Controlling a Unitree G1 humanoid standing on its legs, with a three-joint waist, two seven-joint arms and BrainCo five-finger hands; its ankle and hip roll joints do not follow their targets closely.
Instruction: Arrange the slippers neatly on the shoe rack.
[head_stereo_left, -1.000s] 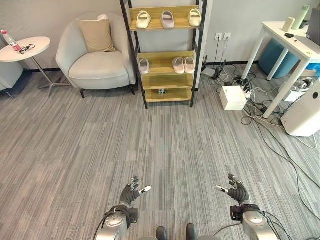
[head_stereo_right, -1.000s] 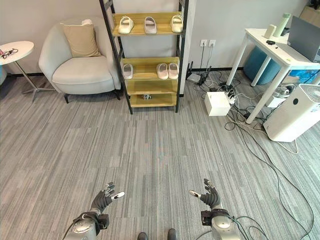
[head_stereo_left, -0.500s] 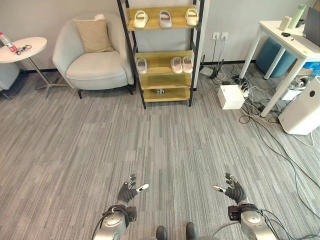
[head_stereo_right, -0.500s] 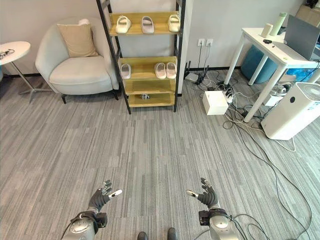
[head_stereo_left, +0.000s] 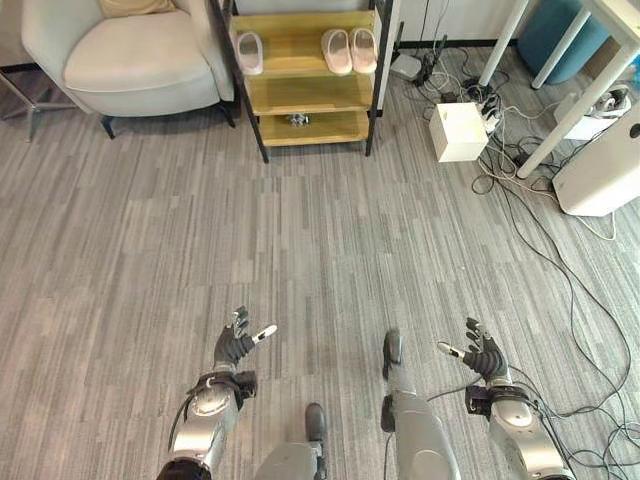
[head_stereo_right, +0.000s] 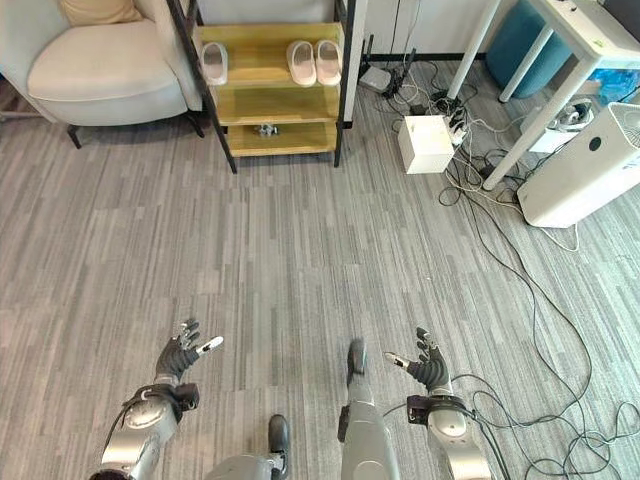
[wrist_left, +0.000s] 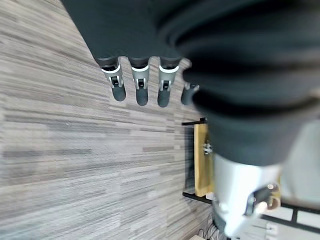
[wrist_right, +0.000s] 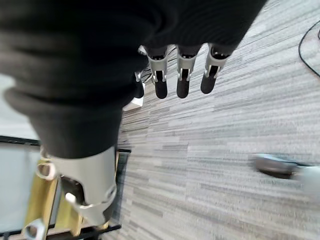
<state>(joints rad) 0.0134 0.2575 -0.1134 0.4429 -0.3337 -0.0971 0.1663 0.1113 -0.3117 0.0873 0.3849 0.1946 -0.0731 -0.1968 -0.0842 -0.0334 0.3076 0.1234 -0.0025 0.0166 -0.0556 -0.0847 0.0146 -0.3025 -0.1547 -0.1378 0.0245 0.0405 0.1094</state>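
Slippers sit on the upper visible shelf of the shoe rack (head_stereo_left: 305, 90), well ahead of me. A pair (head_stereo_left: 349, 50) lies side by side toward the right end, toes away; a single slipper (head_stereo_left: 249, 52) lies apart near the left end. I read that gap as the untidy bit: the lone one probably wants a mate beside it. They look pale, soft-soled, rounded at the toe, with a broad strap.

The rack is light wood boards in a thin black frame, open-fronted, so reaching in from the front should be easy. A small dark object (head_stereo_left: 298, 119) sits on the lower shelf; too small to identify.

Beside the rack stands a grey upholstered armchair (head_stereo_left: 120, 60). To the right, a white box (head_stereo_left: 457, 131) amid tangled cables.

Floor is grey striped carpet, low pile.

My left robot hand (head_stereo_left: 236, 344) and right robot hand (head_stereo_left: 482, 354) hang low over the carpet, fingers spread and empty, far from the rack. My guess: I must close the distance first.
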